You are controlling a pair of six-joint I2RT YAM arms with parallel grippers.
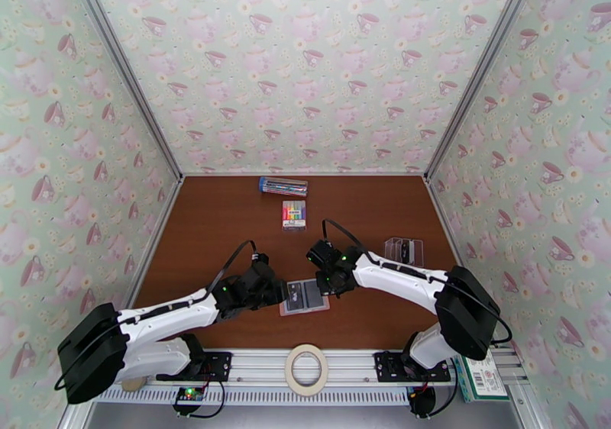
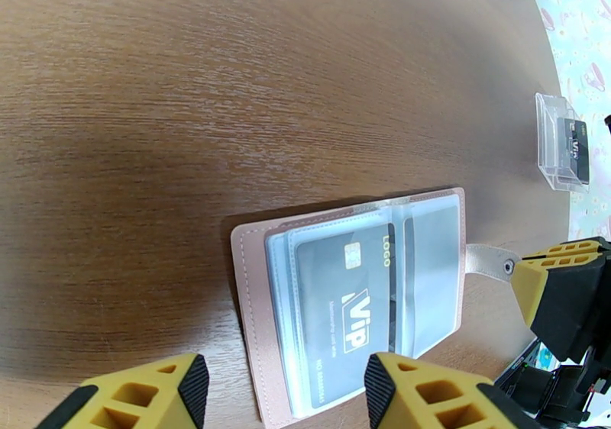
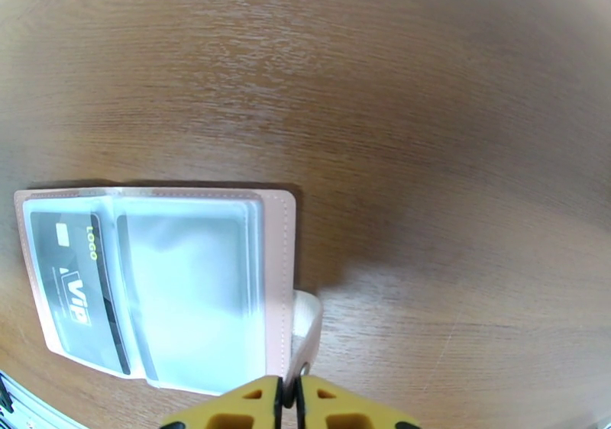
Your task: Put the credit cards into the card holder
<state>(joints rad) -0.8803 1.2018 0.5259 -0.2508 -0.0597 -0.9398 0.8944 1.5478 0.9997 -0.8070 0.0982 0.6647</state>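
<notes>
Near the table [image 1: 229, 224] front, centred: card holder [image 1: 315, 299], lying open, one credit card [image 2: 344, 308] in its left pocket. To its right and farther back, stand [image 1: 391, 249] holding other credit cards [image 1: 405, 252]. Behind centre, marker pack [image 1: 294, 214]; beyond it, pen box [image 1: 283, 186].

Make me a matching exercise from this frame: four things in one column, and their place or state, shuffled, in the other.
Things:
1. dark VIP card
2. marker pack
3. tape roll
4. right gripper

Place or state:
A. on the metal rail at the near edge
B. shut on the snap tab of the card holder
C. lying well beyond the card holder, away from the arms
D. inside a clear pocket of the card holder

Pairs: 1-D, 2-C, 3-A, 4-B.
</notes>
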